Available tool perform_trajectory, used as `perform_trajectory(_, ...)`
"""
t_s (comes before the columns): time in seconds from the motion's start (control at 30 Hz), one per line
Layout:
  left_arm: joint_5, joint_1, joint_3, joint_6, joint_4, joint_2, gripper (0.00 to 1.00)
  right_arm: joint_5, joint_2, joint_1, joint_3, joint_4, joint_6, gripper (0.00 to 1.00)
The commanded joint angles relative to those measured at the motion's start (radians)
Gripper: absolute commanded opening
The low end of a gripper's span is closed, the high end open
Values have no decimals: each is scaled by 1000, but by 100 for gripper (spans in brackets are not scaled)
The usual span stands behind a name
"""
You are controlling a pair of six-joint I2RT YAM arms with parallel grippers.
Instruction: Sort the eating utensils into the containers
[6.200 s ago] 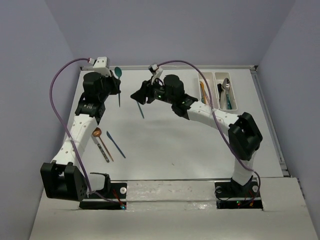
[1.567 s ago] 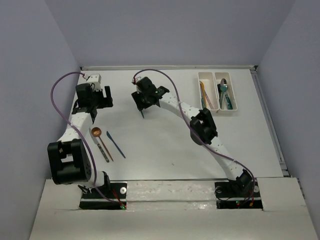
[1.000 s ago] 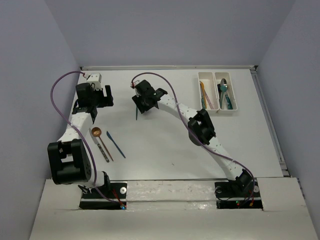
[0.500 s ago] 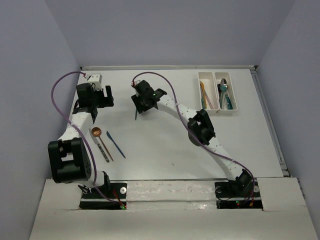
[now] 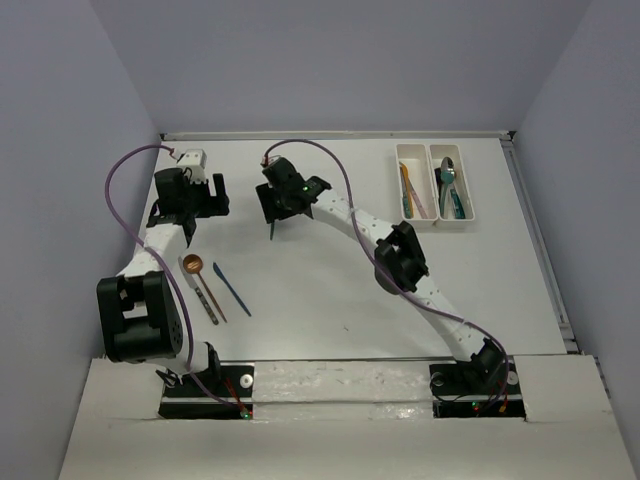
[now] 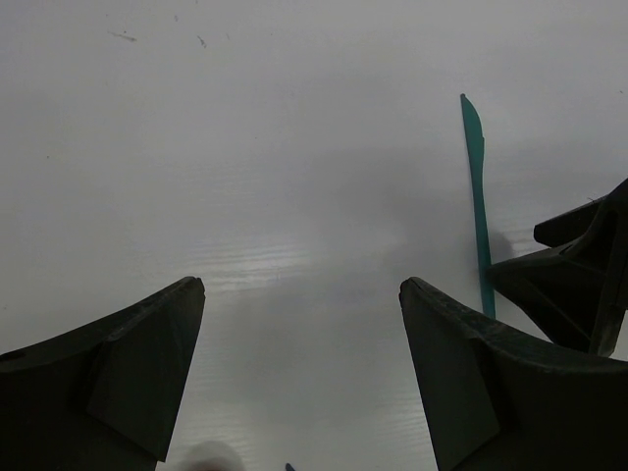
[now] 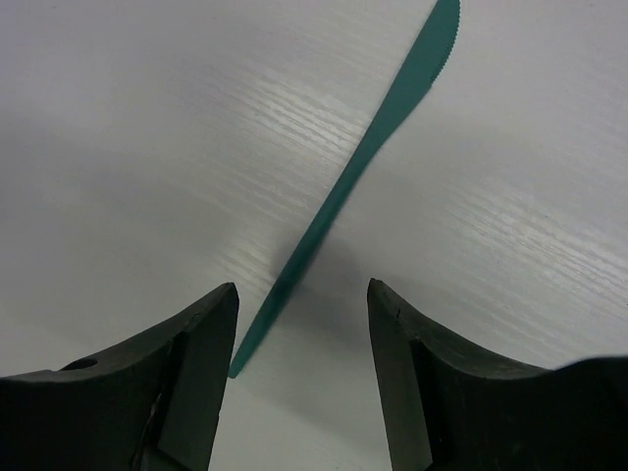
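While the right pincer (image 7: 302, 289) is hanging just over the table (image 7: 147, 118) with its two black fingers spread and gripping nothing, the teal knife (image 7: 373, 147) is lying flat between them, slanting, with its serrated tip pointing away; its handle end is running close by one finger, and contact cannot be told. The left pincer (image 6: 301, 287) is also standing released, wide apart, with only bare table between its fingers; the same knife is showing at its right, beside the other arm's black finger. Nothing is blocking either pincer. Loose pieces on the near-left of the table, well apart from the knife: one copper spoon (image 5: 193, 265), one blue knife (image 5: 231, 288), and a silver knife with a dark, patterned handle lying beside the spoon. Two white trays (image 5: 428, 170), long, narrow and joined side by side, are sitting at the far right, each holding several utensils; the count is not readable. The table surface is looking matte white with a fine grain. Two purple cables (image 5: 115, 180), one per arm, are looping above.
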Motion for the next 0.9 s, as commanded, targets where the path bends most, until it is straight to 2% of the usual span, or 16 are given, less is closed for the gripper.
perform_trajectory(0.0, 16, -1, 8, 16, 42, 3, 92, -34, 4, 16, 56, 17, -39, 61)
perform_trajectory(0.17, -12, -1, 1, 27, 40, -9, 92, -26, 53, 37, 72, 32, -48, 62)
perform_trajectory(0.3, -16, -1, -8, 35, 39, -23, 93, 83, 72, 46, 47, 6, -30, 59)
perform_trajectory(0.4, -7, -1, -7, 33, 42, -26, 93, 173, 52, 46, -28, 2, -31, 49)
perform_trajectory(0.5, 0, -1, -5, 32, 42, -23, 93, 199, 63, 57, -40, -21, -54, 42)
perform_trajectory(0.6, 0, -1, -4, 33, 39, -25, 93, 209, 81, 68, -46, -75, -71, 31)
perform_trajectory(0.63, 2, 0, -4, 35, 36, -25, 93, 218, 75, 68, -63, -84, -51, 21)
perform_trajectory(0.73, 7, 3, -8, 38, 31, -40, 94, 226, -12, 68, -229, -87, -28, 8)
perform_trajectory(0.87, 17, 15, -15, 38, 28, -72, 94, 169, -169, 68, -530, -83, 3, 0)
